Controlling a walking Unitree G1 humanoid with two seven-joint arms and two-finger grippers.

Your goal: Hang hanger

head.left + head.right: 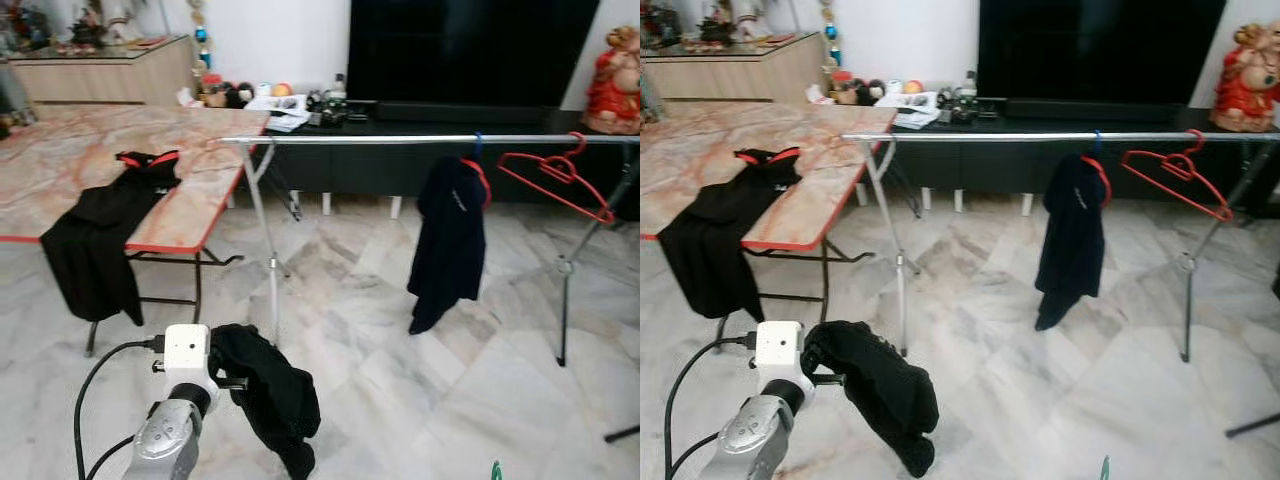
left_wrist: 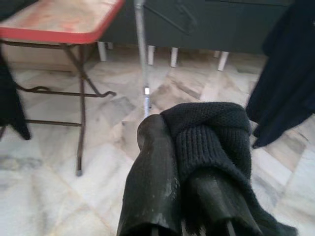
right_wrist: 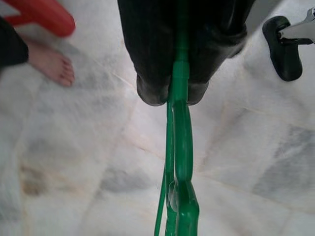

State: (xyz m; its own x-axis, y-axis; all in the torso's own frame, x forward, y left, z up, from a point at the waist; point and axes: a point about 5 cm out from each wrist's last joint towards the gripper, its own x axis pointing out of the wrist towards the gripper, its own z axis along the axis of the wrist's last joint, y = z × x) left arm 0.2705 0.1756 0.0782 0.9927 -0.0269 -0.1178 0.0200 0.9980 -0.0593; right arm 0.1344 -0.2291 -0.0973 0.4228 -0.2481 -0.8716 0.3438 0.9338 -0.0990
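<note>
We hold a black knitted garment (image 1: pixel 268 385) in our left gripper (image 2: pixel 197 162), its fingers closed on the bunched cloth low over the marble floor (image 1: pixel 430 400), just in front of the drying rail (image 1: pixel 420 139). Our right gripper (image 3: pixel 172 93) is clamped on a green hanger (image 3: pixel 178 162), which hangs down toward the floor beside a person's bare foot (image 3: pixel 51 64).

The rail already carries a dark shirt (image 1: pixel 448 240) on a hanger and an empty red hanger (image 1: pixel 555 175); another black shirt (image 1: pixel 105 230) drapes off the tabletop (image 1: pixel 80 160).

The risks, as we judge them: the garment is gripped as a lump, so threading the green hanger into it may snag or drop it. The hanger is pinched along a thin bar and could twist in the grip. Swinging it up to the rail may knock the red hanger off, and the person's foot stands close to our right arm's path.
</note>
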